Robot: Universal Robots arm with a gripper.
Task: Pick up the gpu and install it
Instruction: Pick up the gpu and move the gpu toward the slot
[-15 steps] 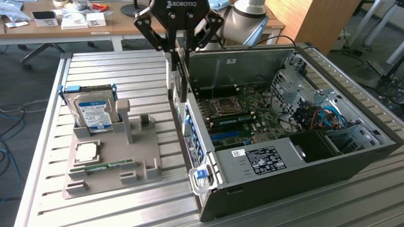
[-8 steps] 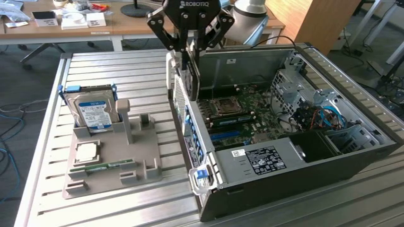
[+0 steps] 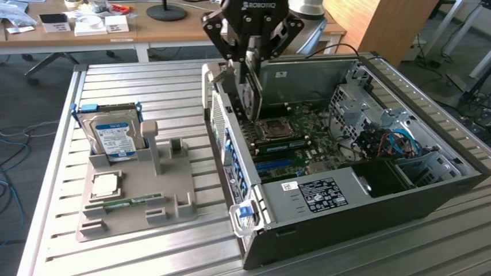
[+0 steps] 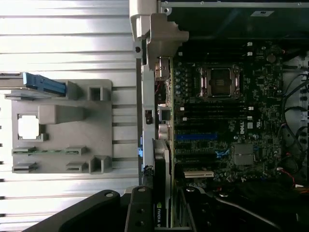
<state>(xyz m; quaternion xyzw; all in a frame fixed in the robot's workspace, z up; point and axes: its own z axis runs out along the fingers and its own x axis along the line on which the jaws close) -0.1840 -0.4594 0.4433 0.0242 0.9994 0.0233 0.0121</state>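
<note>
Gpu [image 3: 250, 95] hangs on edge, clamped between our fingers [image 4: 138, 212]. It sits directly below them, over the open computer case [image 3: 429, 190] and just inside its rear wall. Its long axis seems to lie roughly level, along the rear wall. We cannot tell whether it touches a slot.

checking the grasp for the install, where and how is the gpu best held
By its upper long edge, from straight above, clamping across the two flat faces. The gpu hangs on edge over the motherboard, so this leaves its lower edge free to go down. The gripper grips it that way.
</note>
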